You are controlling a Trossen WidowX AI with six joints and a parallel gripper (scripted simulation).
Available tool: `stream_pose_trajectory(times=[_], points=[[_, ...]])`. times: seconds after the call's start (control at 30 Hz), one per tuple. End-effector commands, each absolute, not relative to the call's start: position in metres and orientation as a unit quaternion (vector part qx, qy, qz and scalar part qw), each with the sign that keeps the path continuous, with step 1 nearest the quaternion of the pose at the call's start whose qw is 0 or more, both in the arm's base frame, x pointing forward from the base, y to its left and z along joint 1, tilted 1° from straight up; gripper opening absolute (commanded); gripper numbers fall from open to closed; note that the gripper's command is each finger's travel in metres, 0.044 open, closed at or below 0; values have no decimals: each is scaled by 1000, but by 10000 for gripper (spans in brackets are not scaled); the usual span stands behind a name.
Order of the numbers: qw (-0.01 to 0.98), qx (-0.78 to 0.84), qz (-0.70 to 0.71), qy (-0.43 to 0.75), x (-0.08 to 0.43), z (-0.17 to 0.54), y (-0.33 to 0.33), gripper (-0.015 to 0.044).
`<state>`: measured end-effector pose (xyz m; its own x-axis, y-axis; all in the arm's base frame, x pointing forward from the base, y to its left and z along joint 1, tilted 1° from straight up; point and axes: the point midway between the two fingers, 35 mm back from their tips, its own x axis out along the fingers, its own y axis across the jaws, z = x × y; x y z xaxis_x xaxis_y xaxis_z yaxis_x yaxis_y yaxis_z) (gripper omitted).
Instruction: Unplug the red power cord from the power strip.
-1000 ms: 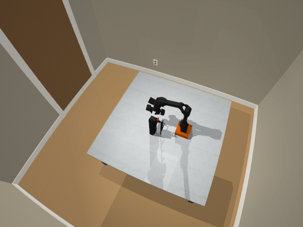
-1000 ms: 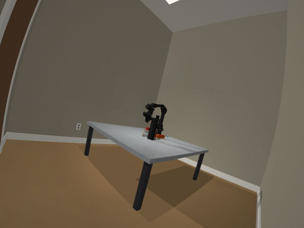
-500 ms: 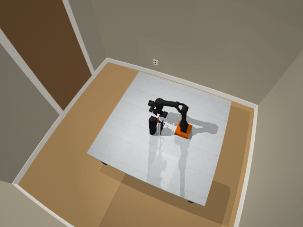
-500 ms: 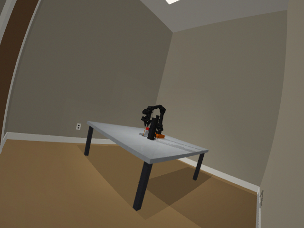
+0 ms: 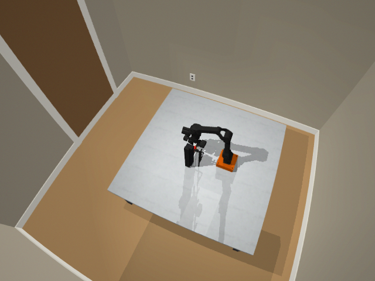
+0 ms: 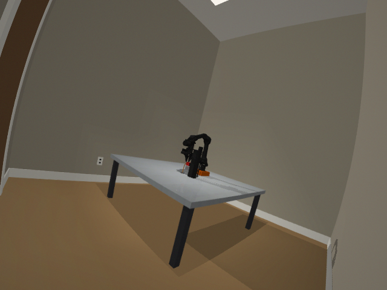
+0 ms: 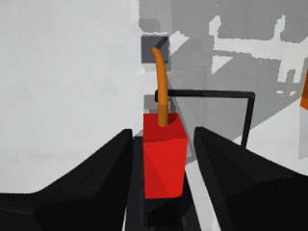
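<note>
The red plug point(image 5: 194, 147) point(image 6: 187, 163) point(image 7: 165, 168) is beside the upper part of a tall black block point(image 5: 188, 156) point(image 6: 193, 165), which looks like the power strip. An orange cord point(image 7: 163, 87) runs from the plug toward the top of the wrist view. My gripper point(image 7: 164, 136) is partly open. Its fingers stand on either side of the plug, with a visible gap on each side in the wrist view. It is over the plug; how high is hard to tell. Whether the plug sits in a socket is hidden.
A thin black frame point(image 7: 212, 93) stands to the right of the plug in the wrist view. A small dark square point(image 7: 149, 56) lies near the cord's far end. The orange arm base point(image 5: 226, 160) point(image 6: 204, 173) is on the table point(image 5: 145, 169) point(image 6: 150, 173).
</note>
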<state>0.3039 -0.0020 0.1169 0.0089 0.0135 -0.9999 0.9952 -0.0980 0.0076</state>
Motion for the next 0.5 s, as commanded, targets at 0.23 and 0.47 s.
stream_pose_trajectory(times=[0.23, 0.47], points=[[472, 530, -520, 475, 304, 117, 13, 160], [472, 530, -520, 475, 304, 109, 13, 160]])
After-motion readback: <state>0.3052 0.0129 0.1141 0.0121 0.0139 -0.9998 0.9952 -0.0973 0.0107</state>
